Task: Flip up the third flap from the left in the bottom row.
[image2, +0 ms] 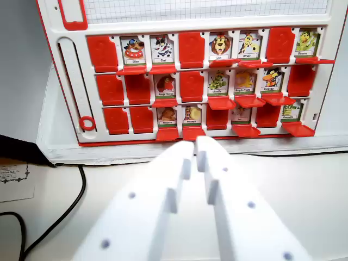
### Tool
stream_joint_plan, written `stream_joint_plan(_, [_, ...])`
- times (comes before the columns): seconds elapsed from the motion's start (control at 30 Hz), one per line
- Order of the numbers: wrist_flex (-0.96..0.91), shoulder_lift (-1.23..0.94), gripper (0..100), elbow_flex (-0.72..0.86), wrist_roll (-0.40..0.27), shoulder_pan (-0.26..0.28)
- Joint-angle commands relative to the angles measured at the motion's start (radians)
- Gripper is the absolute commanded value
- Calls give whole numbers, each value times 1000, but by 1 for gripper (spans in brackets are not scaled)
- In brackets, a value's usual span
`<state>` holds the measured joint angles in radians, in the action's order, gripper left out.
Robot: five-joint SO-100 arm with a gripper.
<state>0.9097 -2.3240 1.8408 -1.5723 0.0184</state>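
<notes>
Wrist view. Nearest the camera, the white gripper [194,145] fills the lower centre, its two jaws nearly together with only a narrow slit between them and nothing held. Its tips sit just before the lower edge of the red-and-white game board [65,81]. A black cable [76,196] curves across the pale counter [304,179] at the wrist view's left. On the board, the bottom row reads from the left: two raised red flaps, then the third flap [167,134], lying down so that its picture card [167,115] shows; the tips are just right of it. The card's animal is too small to identify, possibly a brown one. Beyond lie two more rows of mixed raised and lowered flaps.
</notes>
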Motion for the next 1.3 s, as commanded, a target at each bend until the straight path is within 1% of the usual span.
stream_joint_plan(0.0, [8, -35, 0, -80, 6, -9])
stream_joint_plan(0.47, [8, -40, 0, -66, 0, -6])
stream_joint_plan(0.7, [-34, -49, 0, -5, -2, -9])
stream_joint_plan(1.03, [-216, -46, 0, 195, -35, 37])
stream_joint_plan(1.27, [-396, -25, 0, 376, -64, 75])
